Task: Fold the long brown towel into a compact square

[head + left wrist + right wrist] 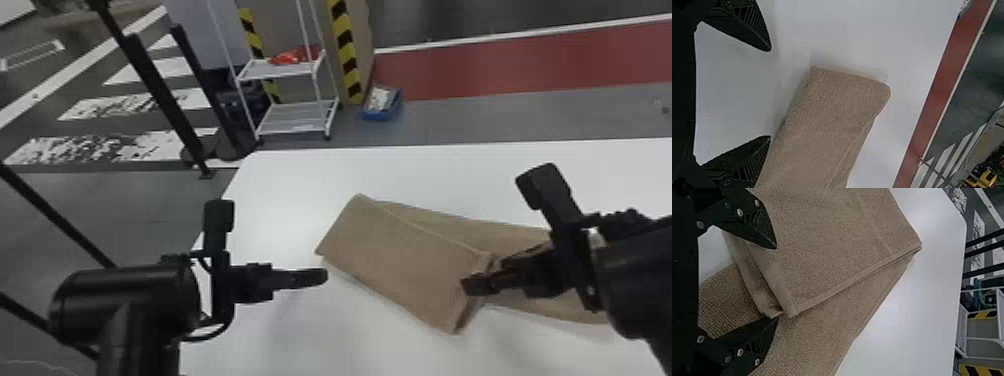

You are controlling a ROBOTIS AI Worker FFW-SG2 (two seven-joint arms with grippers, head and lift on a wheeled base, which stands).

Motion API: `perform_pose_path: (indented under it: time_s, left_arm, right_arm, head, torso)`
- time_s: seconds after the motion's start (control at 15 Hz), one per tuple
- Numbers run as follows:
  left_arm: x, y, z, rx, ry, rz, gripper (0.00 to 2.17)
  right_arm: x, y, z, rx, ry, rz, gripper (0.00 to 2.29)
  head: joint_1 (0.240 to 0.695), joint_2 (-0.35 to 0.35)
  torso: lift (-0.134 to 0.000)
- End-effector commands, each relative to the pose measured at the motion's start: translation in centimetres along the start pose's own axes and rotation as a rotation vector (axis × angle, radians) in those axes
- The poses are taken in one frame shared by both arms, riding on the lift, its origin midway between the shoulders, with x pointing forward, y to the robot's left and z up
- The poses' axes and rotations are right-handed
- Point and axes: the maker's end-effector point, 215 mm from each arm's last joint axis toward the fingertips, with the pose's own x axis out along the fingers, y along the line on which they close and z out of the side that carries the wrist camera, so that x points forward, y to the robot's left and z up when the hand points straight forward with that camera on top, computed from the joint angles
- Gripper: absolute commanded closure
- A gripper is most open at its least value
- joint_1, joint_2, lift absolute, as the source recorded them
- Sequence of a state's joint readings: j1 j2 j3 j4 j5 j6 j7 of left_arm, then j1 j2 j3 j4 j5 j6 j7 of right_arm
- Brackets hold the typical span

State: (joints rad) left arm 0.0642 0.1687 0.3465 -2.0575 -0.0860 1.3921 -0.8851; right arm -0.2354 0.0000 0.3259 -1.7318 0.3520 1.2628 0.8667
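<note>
The brown towel (400,250) lies on the white table, one section folded over the long part, which runs to the right under my right arm. My right gripper (467,286) is at the folded section's right end; in the right wrist view that gripper (777,284) stands open, the towel's layered end edges (785,309) between and below its fingers. Left of the towel in the head view is my left gripper (325,276). In the left wrist view this gripper (770,94) is open with nothing held, and the towel's folded end (840,98) lies just beyond its fingertips.
The white table (295,185) extends around the towel, with its left edge under my left arm. Behind it on the floor stand a white wire shelf (295,70) and a blue box (382,102). Black posts rise at the left.
</note>
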Motion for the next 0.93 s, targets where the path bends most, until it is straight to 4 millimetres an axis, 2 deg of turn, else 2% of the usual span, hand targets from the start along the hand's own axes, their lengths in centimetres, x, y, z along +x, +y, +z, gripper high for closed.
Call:
perform_pose_path:
  time_s: [0.0,0.4,0.67,0.87]
  left_arm:
    - [0.0,0.1,0.0,0.000,0.000,0.001,0.10]
    - [0.0,0.2,-0.1,-0.001,0.003,0.002,0.10]
    - [0.0,0.1,-0.1,-0.001,0.003,-0.001,0.10]
    - [0.0,0.1,-0.3,-0.002,0.005,0.000,0.10]
  right_arm:
    - [-0.1,0.8,-0.4,0.012,0.010,0.008,0.30]
    - [-0.5,1.3,-1.5,0.038,0.045,-0.010,0.27]
    - [-0.7,-1.1,-1.2,0.036,0.044,-0.066,0.27]
    - [-1.3,-4.1,0.6,0.029,0.000,-0.107,0.27]
  head:
    - [0.695,0.335]
    - [0.695,0.347]
    - [0.695,0.339]
    - [0.695,0.316]
  torso:
    - [-0.125]
    - [-0.125]
    - [-0.125]
    - [-0.125]
